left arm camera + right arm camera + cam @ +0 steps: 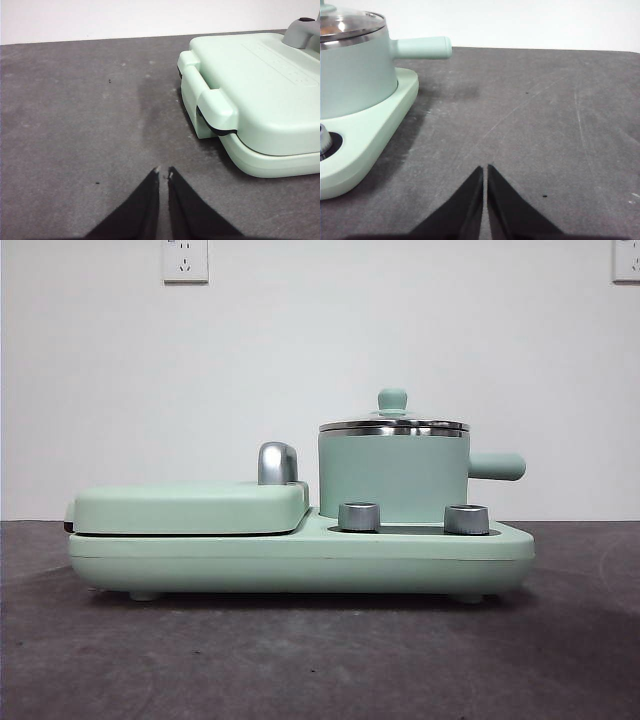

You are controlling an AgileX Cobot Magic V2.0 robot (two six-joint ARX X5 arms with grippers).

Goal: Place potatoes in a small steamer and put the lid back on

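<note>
The small mint-green steamer pot [393,478] stands on the right side of the green cooker base, its stubby handle [497,466] pointing right. The glass lid [392,423] with its green knob sits on the pot. The pot [355,70] and lid [347,22] also show in the right wrist view. An orange-brown tint shows through the glass there; the potato itself is hidden. My left gripper [163,172] is shut and empty, low over the mat beside the griddle. My right gripper [485,169] is shut and empty, low over the mat beside the pot.
The flat lidded griddle [190,508] with a chrome handle [277,463] fills the left of the base [300,560]; it also shows in the left wrist view [260,95]. Two steel dials [359,516] [466,519] sit in front of the pot. Dark grey mat [300,660] lies all around.
</note>
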